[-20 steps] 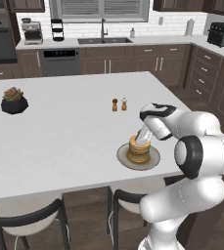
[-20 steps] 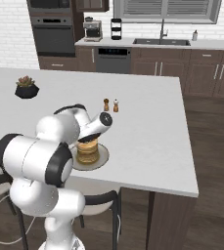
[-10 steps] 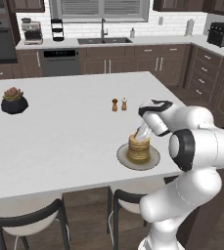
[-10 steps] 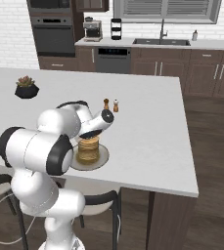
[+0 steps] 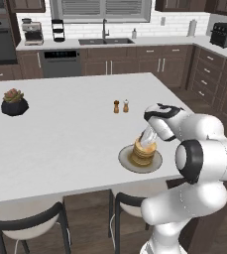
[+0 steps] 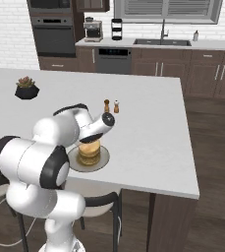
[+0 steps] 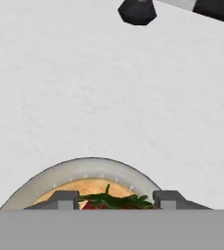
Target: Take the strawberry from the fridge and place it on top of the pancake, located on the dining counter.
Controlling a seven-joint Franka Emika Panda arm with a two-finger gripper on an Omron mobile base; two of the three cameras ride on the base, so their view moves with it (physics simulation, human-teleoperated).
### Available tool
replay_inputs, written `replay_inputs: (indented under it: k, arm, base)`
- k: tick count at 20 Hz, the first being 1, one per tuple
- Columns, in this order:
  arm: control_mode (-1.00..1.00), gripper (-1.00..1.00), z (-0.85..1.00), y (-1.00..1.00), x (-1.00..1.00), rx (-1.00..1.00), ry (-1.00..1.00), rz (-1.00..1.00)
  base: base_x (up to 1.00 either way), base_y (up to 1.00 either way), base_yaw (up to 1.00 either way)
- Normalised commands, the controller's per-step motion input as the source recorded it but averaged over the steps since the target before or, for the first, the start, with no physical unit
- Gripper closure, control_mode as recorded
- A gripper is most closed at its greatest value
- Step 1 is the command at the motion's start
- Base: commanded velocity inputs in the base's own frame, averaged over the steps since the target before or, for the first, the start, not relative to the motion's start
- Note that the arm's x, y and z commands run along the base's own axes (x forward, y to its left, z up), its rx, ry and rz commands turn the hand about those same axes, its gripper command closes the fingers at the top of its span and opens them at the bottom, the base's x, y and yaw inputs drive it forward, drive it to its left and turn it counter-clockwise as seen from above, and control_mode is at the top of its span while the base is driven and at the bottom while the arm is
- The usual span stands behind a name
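The pancake (image 5: 143,154) is a short golden stack on a round grey plate (image 5: 126,159) near the front right edge of the white dining counter (image 5: 65,134). My gripper (image 5: 147,141) points down right over the stack, shut on the strawberry. In the hand view the strawberry (image 7: 114,201), red with green leaves, sits between the two fingertips (image 7: 64,199), just above the pancake (image 7: 67,188) and the plate rim (image 7: 91,165). From the right base view my arm covers the hand above the pancake (image 6: 89,153). The fridge is out of view.
Two small shakers (image 5: 120,106) stand behind the plate. A plant in a black pot (image 5: 14,101) sits at the counter's far left, and shows at the top of the hand view as the pot (image 7: 138,10). Dark-framed stools (image 5: 33,223) stand under the near edge.
The hand has come down a little closer to the pancake stack with the strawberry still in it, and the arm has folded in slightly. The plate and the shakers have not moved.
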Motion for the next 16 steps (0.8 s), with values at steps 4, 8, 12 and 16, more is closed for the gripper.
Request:
replay_inputs:
  k: [4,8,12,16]
  arm:
    - [-1.0,1.0,0.0,0.0,-0.01,0.0,-0.07,0.0]
    - [-1.0,1.0,0.02,0.0,-0.01,0.0,-0.11,0.0]
    - [-1.0,1.0,0.0,0.0,-0.3,0.0,-0.02,0.0]
    - [-1.0,1.0,0.0,0.0,-0.14,0.0,0.0,0.0]
  base:
    - [0.0,0.0,0.0]
    - [0.0,0.0,0.0]
    - [0.0,0.0,0.0]
    - [0.0,0.0,0.0]
